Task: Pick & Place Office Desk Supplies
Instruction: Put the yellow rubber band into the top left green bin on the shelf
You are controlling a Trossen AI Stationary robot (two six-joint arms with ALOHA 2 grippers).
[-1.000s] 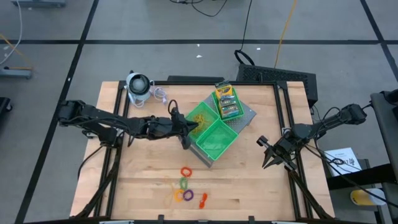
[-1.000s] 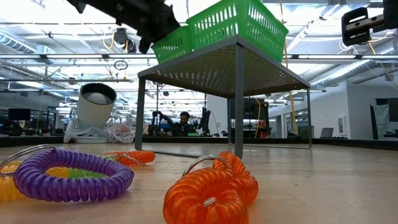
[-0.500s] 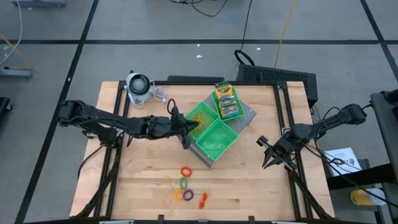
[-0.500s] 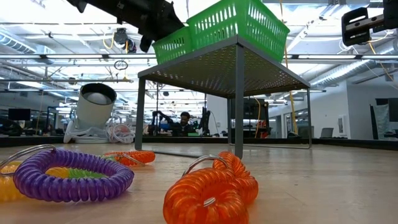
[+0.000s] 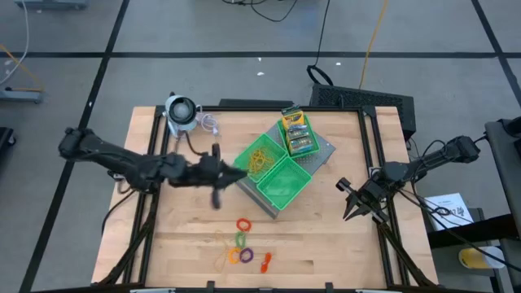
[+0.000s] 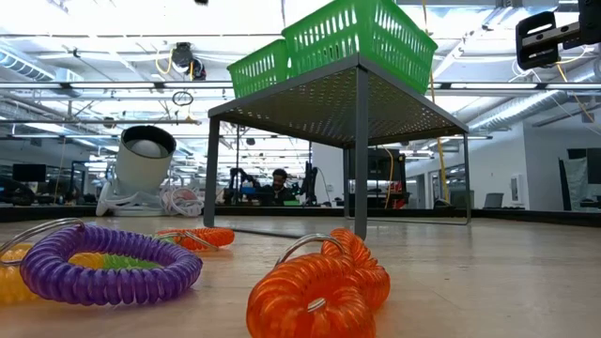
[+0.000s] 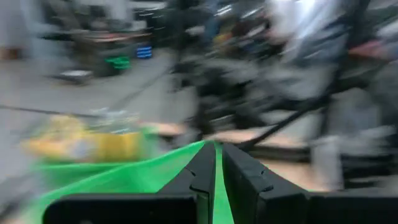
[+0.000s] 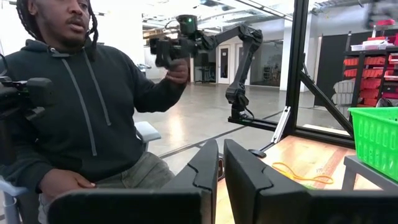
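In the high view my left gripper (image 5: 238, 174) hovers just left of the green trays (image 5: 286, 198), clear of them. Its wrist view is blurred: the fingers (image 7: 215, 152) stand almost together, with green tray wall behind. The tan rubber bands (image 5: 260, 156) lie in the left tray and the printed card boxes (image 5: 295, 132) in the far tray. The coloured coil rings (image 5: 242, 247) rest on the table near its front; the low view shows them close up (image 6: 310, 291). My right gripper (image 5: 352, 201) waits at the table's right edge, shut (image 8: 220, 155).
The trays sit on a grey legged stand (image 6: 357, 103). A grey-white round gadget (image 5: 181, 111) stands at the far left corner. A person (image 8: 81, 99) sits beyond the table, holding a device. Bare wood lies between the stand and the rings, and to the right of them.
My left gripper has pulled back fast from the rubber-band tray toward the table's left and has left the top of the low view. The rubber bands stay in the tray. My right arm has kept still.
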